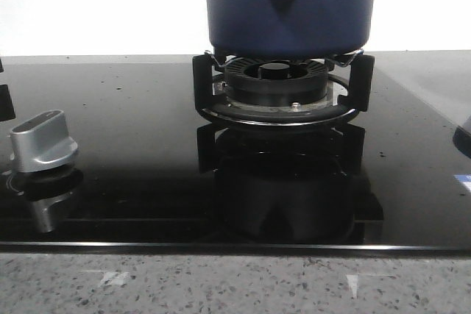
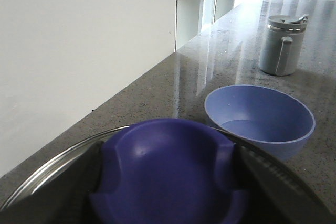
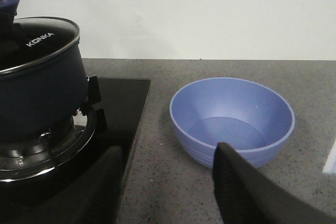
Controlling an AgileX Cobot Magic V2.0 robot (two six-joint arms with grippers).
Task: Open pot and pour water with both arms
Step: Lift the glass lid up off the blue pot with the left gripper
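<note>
The pot (image 1: 291, 9) sits on the black burner grate (image 1: 280, 93) toward twelve o'clock on the glossy black cooktop (image 1: 132, 145), its shield-shaped handle mount and single rivet facing the front camera. In the right wrist view its glass lid (image 3: 37, 40), steel-rimmed and printed KONKA, is still seated on the pot. The left gripper (image 2: 168, 182) is at the lid's blue knob (image 2: 168, 166): its dark fingers (image 2: 58, 187) flank the knob on both sides and appear to be pinching it, though the close view leaves actual contact a little uncertain. The right gripper (image 3: 168, 187) hangs over the speckled grey counter (image 3: 157, 182) with its fingers (image 3: 236, 187) spread wide and nothing between them, near the cooktop's edge. A light blue bowl (image 3: 232, 119) stands on the counter at about three o'clock from the pot, apart from the cooktop. Beyond it, in the left wrist view, a grey lidded jug (image 2: 282, 43) stands upright. At about nine o'clock on the cooktop is a silver control knob (image 1: 43, 141).
</note>
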